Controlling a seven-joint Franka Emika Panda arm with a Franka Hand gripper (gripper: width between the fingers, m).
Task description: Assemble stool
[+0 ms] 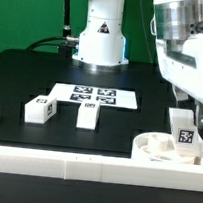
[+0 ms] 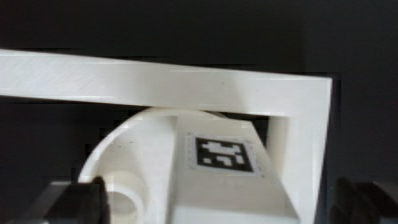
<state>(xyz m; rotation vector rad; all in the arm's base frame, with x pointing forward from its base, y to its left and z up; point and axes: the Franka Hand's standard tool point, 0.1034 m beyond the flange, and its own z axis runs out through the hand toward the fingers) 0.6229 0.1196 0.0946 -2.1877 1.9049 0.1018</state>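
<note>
My gripper (image 1: 184, 116) is opening around an upright white stool leg (image 1: 185, 136), its marker tag facing the camera. The leg's lower end is at the top of the round white seat disc (image 1: 153, 147), which lies at the front of the table on the exterior view's right. I cannot tell whether the leg sits in a socket. Two more legs lie on the black table: one (image 1: 39, 109) towards the left, one (image 1: 87, 113) beside it. In the wrist view the tagged leg (image 2: 210, 165) stands between my dark fingers (image 2: 71, 200), with the seat disc (image 2: 128, 150) behind it.
The marker board (image 1: 94, 94) lies flat at the table's middle back. A long white border rail (image 1: 73, 163) runs along the front edge and shows in the wrist view (image 2: 160, 85) as a corner. The robot's base (image 1: 100, 39) stands behind.
</note>
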